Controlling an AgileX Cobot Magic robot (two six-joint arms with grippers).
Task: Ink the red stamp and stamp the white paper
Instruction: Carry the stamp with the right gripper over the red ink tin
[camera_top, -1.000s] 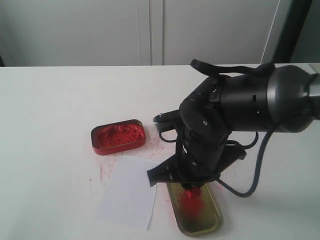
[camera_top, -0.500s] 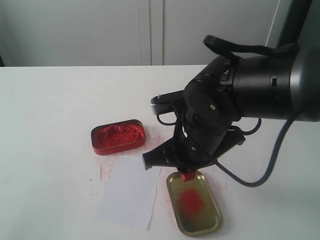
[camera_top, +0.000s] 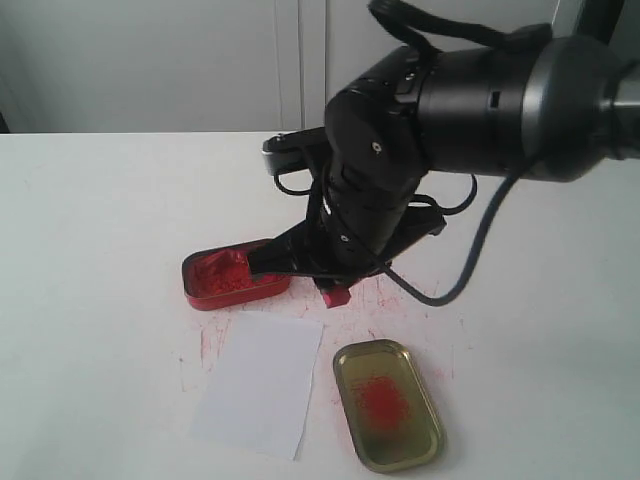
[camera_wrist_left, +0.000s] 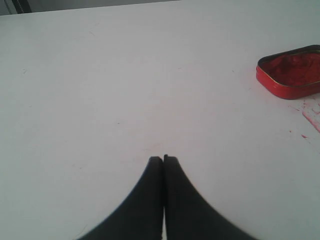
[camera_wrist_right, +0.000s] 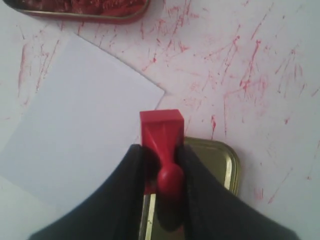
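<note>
Right pincer (camera_wrist_right: 161, 152) is pinching the red stamp (camera_wrist_right: 161, 125) by its knob, near a corner of the white paper (camera_wrist_right: 75, 115); risk: imprint landing partly on the worktop (camera_wrist_right: 280, 100).

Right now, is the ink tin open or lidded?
Open: the ink tin shows bare red paste, and the gold lid lies apart from it, beside the paper.
</note>
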